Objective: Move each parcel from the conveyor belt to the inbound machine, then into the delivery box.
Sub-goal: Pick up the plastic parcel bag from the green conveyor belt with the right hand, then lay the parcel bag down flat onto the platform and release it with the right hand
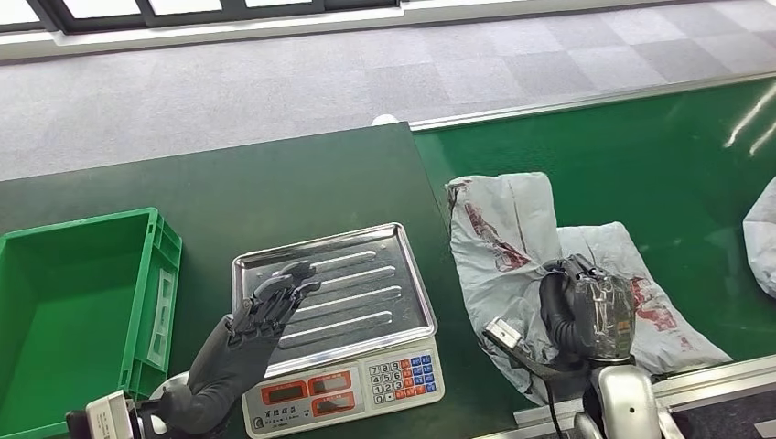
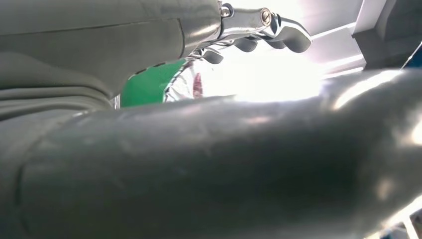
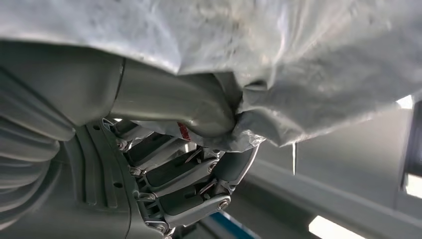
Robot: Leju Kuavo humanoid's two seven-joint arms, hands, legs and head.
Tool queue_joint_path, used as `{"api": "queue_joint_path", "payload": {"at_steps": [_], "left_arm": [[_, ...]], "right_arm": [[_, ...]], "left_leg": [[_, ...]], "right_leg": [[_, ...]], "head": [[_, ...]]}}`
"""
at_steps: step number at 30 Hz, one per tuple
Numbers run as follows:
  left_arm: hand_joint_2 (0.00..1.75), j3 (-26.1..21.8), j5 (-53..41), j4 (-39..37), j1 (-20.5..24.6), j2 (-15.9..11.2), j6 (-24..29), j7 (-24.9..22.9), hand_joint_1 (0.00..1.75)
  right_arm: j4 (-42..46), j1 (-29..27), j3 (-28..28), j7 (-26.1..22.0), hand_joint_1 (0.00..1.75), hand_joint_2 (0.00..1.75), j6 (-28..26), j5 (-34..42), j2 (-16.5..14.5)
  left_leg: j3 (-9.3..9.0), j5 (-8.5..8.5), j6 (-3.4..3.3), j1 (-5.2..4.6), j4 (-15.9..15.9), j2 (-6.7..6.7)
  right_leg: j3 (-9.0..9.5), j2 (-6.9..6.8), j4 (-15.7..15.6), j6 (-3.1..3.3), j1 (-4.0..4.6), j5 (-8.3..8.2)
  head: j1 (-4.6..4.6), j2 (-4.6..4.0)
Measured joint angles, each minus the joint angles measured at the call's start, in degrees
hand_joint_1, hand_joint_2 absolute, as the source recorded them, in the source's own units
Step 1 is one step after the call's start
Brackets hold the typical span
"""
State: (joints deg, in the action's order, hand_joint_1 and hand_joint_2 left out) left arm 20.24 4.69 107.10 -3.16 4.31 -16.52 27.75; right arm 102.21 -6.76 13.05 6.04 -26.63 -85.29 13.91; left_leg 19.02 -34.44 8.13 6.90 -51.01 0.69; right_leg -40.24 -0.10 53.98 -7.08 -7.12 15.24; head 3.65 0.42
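Two hands are in view. The right hand [image 1: 586, 306] grips a grey parcel [image 1: 512, 247] that lies on the green conveyor belt [image 1: 641, 155]; thumb and fingers [image 3: 199, 184] pinch a fold of its wrapping. The left hand [image 1: 265, 311] hovers over the steel pan of the inbound machine [image 1: 366, 302], fingers spread, holding nothing. The green delivery box [image 1: 137, 274] sits beside it.

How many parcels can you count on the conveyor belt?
3: two overlapping grey parcels under the right hand, one gripped at its edge; another parcel cut off at the frame's right edge. More may lie beyond.
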Motion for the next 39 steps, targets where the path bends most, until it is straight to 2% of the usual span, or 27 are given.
{"api": "queue_joint_path", "payload": {"at_steps": [10,15,18,23,27,30,33,39], "left_arm": [[0.00,0.0,0.7,-1.7,1.4,0.0,-0.9,0.6,0.00],[0.00,0.0,1.0,-2.6,2.3,0.0,-1.0,0.7,0.00],[0.00,0.1,1.5,-3.1,3.1,0.0,-1.4,0.9,0.00],[0.00,0.7,2.4,-4.3,4.9,0.3,-2.0,1.2,0.00],[0.00,1.4,2.8,-5.1,6.1,0.9,-2.4,0.8,0.00],[0.00,1.7,3.2,-5.5,7.2,1.4,-2.5,0.0,0.00],[0.00,2.0,3.7,-6.0,8.3,1.8,-2.6,-0.6,0.00],[0.00,2.2,4.0,-6.6,8.9,1.9,-2.5,-0.6,0.00]], "right_arm": [[4.7,-0.1,-2.6,-2.4,1.75,1.75,-5.5,-0.4,-1.3],[5.1,1.3,-2.7,-3.4,1.75,1.75,-5.4,-0.3,-1.3],[3.3,5.4,-2.0,-4.5,1.75,1.75,-3.6,1.2,-1.4],[-6.6,17.2,2.9,-9.4,1.75,1.75,0.5,11.3,-2.3],[-14.8,25.4,7.9,-11.2,1.75,1.75,2.1,15.8,-4.9],[-20.2,30.2,11.4,-12.4,1.75,1.75,3.7,18.5,-7.9],[-24.7,33.6,14.6,-12.8,1.75,1.75,4.0,19.9,-11.0],[-29.5,36.7,17.4,-14.3,1.75,1.75,5.2,23.3,-14.3]], "left_leg": [[0.00,0.00,0.00,0.00,0.0,0.00],[0.01,0.01,0.00,0.00,0.0,0.01],[0.00,0.03,0.02,0.00,0.0,0.03],[0.02,0.19,0.07,0.00,0.0,0.01],[0.05,0.30,0.13,0.01,0.0,-0.08],[0.07,0.34,0.15,0.01,0.0,-0.08],[0.07,0.36,0.16,0.01,0.0,-0.12],[0.09,0.35,0.16,0.01,0.0,-0.11]], "right_leg": [[0.00,0.00,0.0,0.00,0.00,0.00],[0.02,0.00,0.0,0.00,-0.02,-0.02],[0.02,0.03,0.0,0.02,-0.03,-0.05],[0.01,0.05,0.0,0.05,-0.04,-0.17],[0.01,0.05,0.0,0.06,-0.03,-0.24],[0.01,0.06,0.1,0.08,-0.03,-0.27],[-0.01,0.05,0.1,0.08,-0.02,-0.27],[0.03,0.05,0.0,0.08,-0.03,-0.27]], "head": [[0.00,0.00],[0.00,0.01],[0.01,0.01],[0.01,0.00],[0.00,0.01],[0.01,0.00],[0.00,0.00],[0.02,0.00]]}}
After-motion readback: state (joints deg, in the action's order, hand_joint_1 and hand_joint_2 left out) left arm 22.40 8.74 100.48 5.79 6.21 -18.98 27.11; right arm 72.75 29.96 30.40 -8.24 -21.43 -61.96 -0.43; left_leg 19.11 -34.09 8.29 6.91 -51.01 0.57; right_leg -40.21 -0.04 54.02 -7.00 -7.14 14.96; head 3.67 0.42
